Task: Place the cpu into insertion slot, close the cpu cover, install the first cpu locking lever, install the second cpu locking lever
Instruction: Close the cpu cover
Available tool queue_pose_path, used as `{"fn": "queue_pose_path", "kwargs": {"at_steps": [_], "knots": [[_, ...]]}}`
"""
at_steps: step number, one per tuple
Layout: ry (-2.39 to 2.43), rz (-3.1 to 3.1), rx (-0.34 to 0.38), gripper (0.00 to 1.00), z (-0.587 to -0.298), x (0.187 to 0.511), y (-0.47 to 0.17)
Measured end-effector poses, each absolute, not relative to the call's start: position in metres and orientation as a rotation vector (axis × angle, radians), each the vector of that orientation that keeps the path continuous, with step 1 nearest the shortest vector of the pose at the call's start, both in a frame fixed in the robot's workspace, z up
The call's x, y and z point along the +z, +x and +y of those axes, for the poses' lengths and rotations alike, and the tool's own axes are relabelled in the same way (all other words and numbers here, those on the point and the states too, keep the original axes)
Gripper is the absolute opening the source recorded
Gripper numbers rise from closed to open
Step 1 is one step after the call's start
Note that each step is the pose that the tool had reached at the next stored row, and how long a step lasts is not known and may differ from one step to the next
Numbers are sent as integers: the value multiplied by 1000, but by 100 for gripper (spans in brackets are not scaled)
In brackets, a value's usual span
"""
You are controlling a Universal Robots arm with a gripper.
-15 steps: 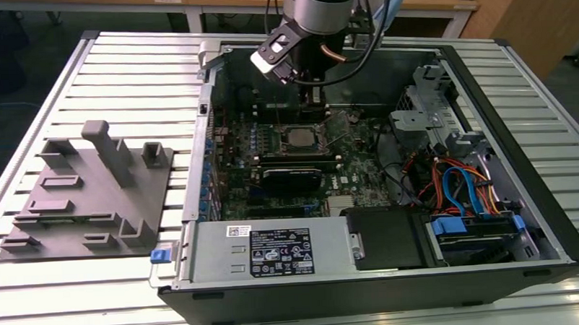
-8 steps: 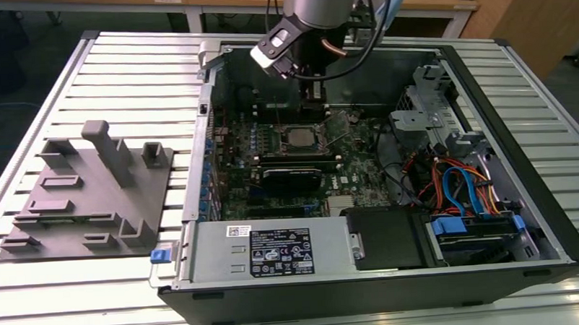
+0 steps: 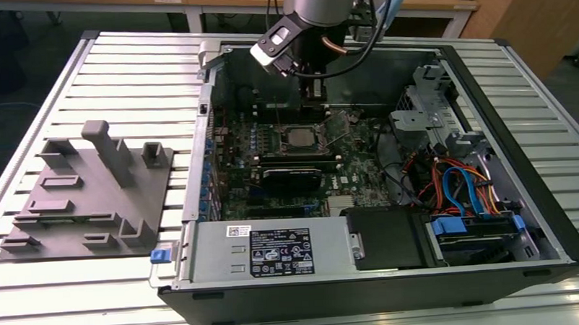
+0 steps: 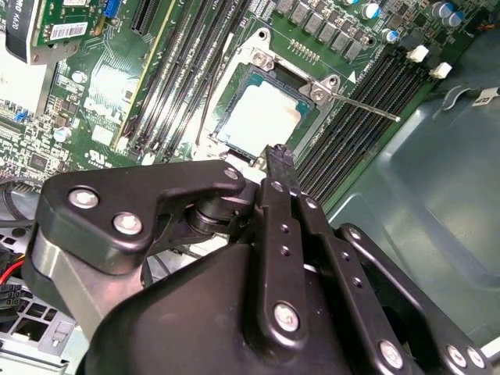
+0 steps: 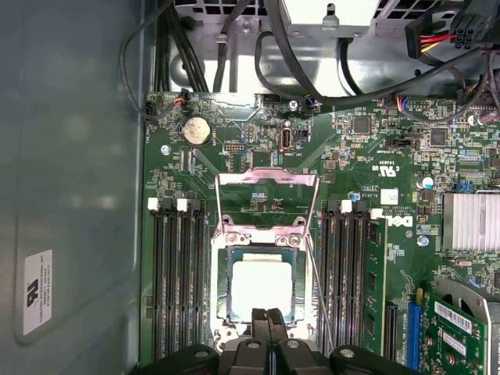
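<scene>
The cpu [image 5: 262, 287] lies flat in the insertion slot [image 5: 220, 291], its pale metal top showing; in the second wrist view the cpu [image 4: 262, 117] sits just past my fingertip. The cpu cover [image 5: 267, 179] stands open, hinged up off the socket's far side. A thin lever rod [image 4: 366, 106] sticks out loose from one socket corner, and another thin wire [image 4: 205, 98] runs along the opposite side. My gripper [image 5: 269, 316] hangs just above the cpu's near edge, fingers together with nothing between them. In the exterior view the gripper [image 3: 311, 89] is over the board behind the socket [image 3: 296, 138].
Black memory slots [image 5: 176, 273] flank the socket on both sides. A finned heatsink [image 5: 471, 221] and an expansion card [image 5: 457, 328] lie nearby. Cables [image 5: 297, 55] cross the case's end. A grey fixture block [image 3: 88, 191] sits on the table at the exterior view's left of the case [image 3: 519, 111].
</scene>
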State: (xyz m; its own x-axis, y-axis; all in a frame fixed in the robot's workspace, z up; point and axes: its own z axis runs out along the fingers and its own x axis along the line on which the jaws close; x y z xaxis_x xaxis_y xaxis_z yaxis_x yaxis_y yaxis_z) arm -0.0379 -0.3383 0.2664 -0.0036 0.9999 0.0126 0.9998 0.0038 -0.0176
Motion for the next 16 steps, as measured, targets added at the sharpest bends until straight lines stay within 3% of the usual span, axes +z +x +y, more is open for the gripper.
{"fn": "queue_pose_path", "kwargs": {"at_steps": [16], "knots": [[-2202,-2211,5,10,-338,266,-34]]}}
